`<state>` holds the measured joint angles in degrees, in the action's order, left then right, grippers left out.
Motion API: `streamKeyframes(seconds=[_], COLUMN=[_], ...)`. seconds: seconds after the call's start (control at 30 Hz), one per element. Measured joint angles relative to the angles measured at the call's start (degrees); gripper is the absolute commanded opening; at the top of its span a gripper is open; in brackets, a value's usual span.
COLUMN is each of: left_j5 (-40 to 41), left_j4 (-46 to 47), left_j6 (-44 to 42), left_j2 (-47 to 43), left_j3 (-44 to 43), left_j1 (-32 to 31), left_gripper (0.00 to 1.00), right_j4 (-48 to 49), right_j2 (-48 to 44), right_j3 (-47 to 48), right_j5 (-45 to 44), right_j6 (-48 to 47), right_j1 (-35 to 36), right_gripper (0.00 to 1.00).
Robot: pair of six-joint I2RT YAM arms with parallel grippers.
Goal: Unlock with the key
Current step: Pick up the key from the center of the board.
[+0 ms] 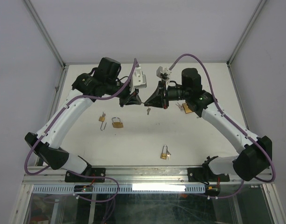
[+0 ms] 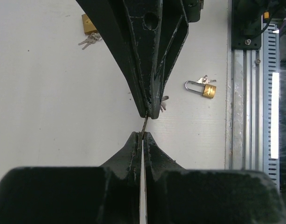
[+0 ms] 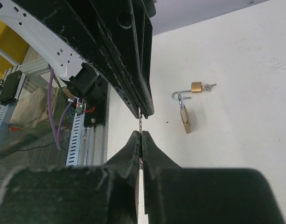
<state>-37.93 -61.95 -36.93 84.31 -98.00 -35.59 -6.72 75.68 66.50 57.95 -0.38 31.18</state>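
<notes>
Both grippers meet tip to tip in mid-air over the middle of the table. A thin key [image 2: 144, 125] spans the small gap between them, seen edge-on. My left gripper [image 2: 143, 134] is shut on one end and my right gripper [image 3: 141, 133] is shut on the other end of the key [image 3: 140, 122]. From above, the left gripper [image 1: 140, 102] and the right gripper [image 1: 146, 102] nearly touch, and a second small key [image 1: 147, 111] dangles beneath them. No padlock is in either gripper. A brass padlock [image 1: 117, 124] lies on the table below the left arm.
A small padlock with a key [image 1: 101, 119] lies beside the brass one. Another padlock with keys [image 1: 165, 154] lies near the front edge. One more padlock [image 1: 185, 108] sits partly under the right arm. A metal rail [image 1: 147, 176] runs along the near edge.
</notes>
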Motion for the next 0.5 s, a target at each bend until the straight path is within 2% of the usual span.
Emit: streamKeyframes(seconds=[0.2, 0.23, 0.3, 0.33, 0.37, 0.4, 0.5], left_j5=[-0.50, -0.61, -1.01, -1.27, -1.42, -1.46, -1.38], left_j4=[0.33, 0.31, 0.48, 0.92, 1.51, 2.32, 3.69], left_j6=[0.28, 0.33, 0.42, 0.46, 0.57, 0.98, 1.25], left_j2=[0.00, 0.00, 0.00, -0.02, -0.22, -0.68, -3.06], left_j3=[0.00, 0.04, 0.35, 0.70, 1.25, 2.43, 6.71], left_j1=[-0.04, -0.04, -0.04, -0.04, -0.07, -0.04, 0.98], left_gripper=[0.00, 0.03, 0.62, 0.82, 0.96, 0.99, 0.99], right_j4=[-0.07, -0.04, -0.39, -0.55, -0.55, -0.81, -2.73], right_j2=[-0.48, -0.57, -0.79, -0.85, -0.87, -0.90, -0.94], right_j3=[-0.11, -0.24, -0.35, -0.35, -0.35, -0.35, -0.33], right_j5=[0.02, 0.00, -0.02, -0.07, -0.17, -0.24, -0.74], right_j6=[-0.20, -0.20, -0.20, -0.20, -0.20, -0.20, -0.11], right_j1=[0.00, 0.00, -0.02, -0.02, -0.13, -0.24, -1.03], right_gripper=[0.00, 0.00, 0.00, 0.00, 0.00, 0.00, 0.00])
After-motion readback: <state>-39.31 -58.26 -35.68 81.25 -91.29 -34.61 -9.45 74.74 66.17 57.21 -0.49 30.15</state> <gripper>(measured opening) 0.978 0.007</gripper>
